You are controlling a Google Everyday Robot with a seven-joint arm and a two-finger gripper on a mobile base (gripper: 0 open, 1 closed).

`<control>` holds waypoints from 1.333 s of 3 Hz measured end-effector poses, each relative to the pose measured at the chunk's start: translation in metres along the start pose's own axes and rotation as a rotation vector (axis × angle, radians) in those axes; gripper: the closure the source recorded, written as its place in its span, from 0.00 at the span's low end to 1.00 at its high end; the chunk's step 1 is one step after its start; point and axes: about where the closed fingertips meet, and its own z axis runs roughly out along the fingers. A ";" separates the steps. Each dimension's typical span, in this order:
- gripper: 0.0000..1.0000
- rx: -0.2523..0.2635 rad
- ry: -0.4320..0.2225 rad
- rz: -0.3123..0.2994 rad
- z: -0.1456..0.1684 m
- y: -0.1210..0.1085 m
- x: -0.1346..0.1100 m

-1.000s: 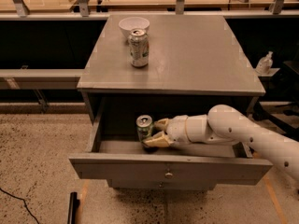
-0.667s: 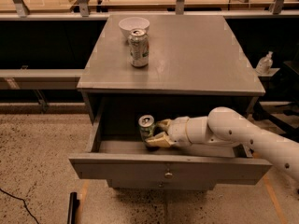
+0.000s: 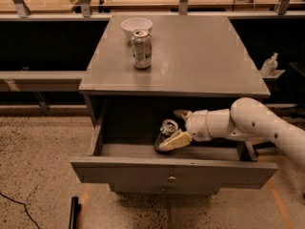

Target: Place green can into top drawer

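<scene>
The green can (image 3: 165, 133) is inside the open top drawer (image 3: 171, 171) of the grey cabinet. It is tilted, with its silver top leaning right toward the gripper. My gripper (image 3: 178, 127) reaches into the drawer from the right. Its fingers are spread apart. The lower cream finger (image 3: 175, 140) touches the can's lower side, and the upper finger (image 3: 183, 113) sits behind and above the can's top. The white arm comes in from the right over the drawer's edge.
A paler silver-white can (image 3: 141, 48) and a white bowl (image 3: 137, 26) stand on the cabinet top (image 3: 200, 56). A lower drawer front with a knob (image 3: 164, 191) sits under the open drawer. A bottle (image 3: 269, 65) stands on a ledge at the right.
The can has moved right within the drawer and tipped from upright to tilted. The gripper has drawn back to the right and its fingers have spread wider.
</scene>
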 end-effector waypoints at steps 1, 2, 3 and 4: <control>0.37 -0.001 0.003 0.055 -0.031 0.002 -0.005; 0.60 0.031 -0.008 0.117 -0.065 0.005 -0.016; 0.83 0.112 -0.048 0.150 -0.105 -0.001 -0.054; 1.00 0.193 -0.131 0.128 -0.138 -0.020 -0.116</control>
